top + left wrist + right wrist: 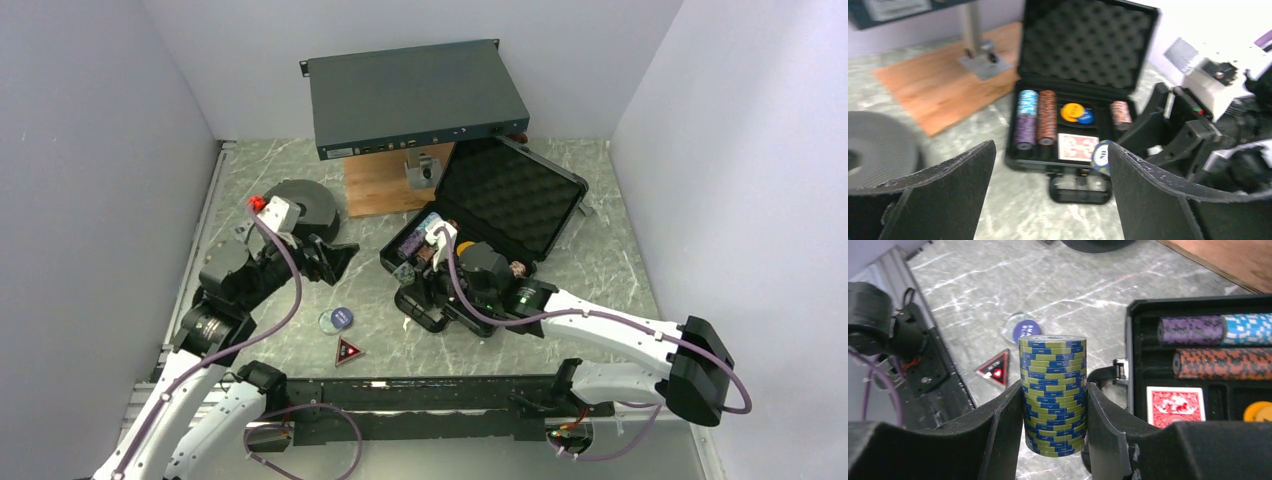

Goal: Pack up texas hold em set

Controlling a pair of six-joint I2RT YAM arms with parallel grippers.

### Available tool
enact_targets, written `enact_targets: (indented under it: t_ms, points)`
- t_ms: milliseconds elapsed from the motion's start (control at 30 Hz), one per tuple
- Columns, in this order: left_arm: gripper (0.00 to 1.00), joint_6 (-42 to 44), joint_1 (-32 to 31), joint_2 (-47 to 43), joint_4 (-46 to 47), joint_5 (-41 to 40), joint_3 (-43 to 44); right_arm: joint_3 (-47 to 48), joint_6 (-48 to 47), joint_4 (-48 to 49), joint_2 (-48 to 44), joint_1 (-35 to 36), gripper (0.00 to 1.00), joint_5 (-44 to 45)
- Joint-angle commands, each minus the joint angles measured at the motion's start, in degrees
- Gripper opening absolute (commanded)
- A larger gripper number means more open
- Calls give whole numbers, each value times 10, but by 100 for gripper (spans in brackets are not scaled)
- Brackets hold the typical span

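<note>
The left end effector (335, 258) hangs over the desk (600, 270) with its fingers spread wide and nothing between them. Its wrist camera faces the case at its 3 o'clock, probably as it moves in to take the chip stack from the right end effector. The dark spool (310, 205) lies at its 11 o'clock and is no part of the set.

At its 6 o'clock the round blue button (338, 319) lies loose on the desk, with the red-black triangle (349, 351) at the button's 5 o'clock. Both are unpacked.

The right end effector (1054, 390) pinches an upright stack of blue-and-olive poker chips (1053, 395) by its sides. Squeezing from both sides likely keeps the loose chips together as one column. It hovers by the handle side of the black hard case (515, 200), at the case's 7 o'clock.

The case lies open, its foam-lined lid leaning back toward 1 o'clock so the tray is reachable. Inside lie a purple-and-light-blue chip roll (1025, 120), an orange roll (1047, 117), a red-backed card deck (1077, 147), yellow and blue buttons (1072, 111) and one more roll (1121, 114). The held stack probably has to be tipped on its side to fit a channel.
</note>
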Motion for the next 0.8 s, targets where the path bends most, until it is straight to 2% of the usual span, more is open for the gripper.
enact_targets:
  t_ms: [0,133,367,500,767]
  points:
    - [86,-103,2,32,110,160,-7,-17,14,125,-52,-5,0,-69]
    - [83,-154,2,47,166,216,-13,-25,18,140,-71,-7,0,-85]
    - [74,-219,2,62,228,265,-31,-25,32,169,-88,-12,0,-111]
    - [62,-237,1,58,248,270,-52,-15,38,183,-87,-12,0,-120]
    - [64,-259,-6,42,287,282,-91,6,51,214,-68,-13,0,-196]
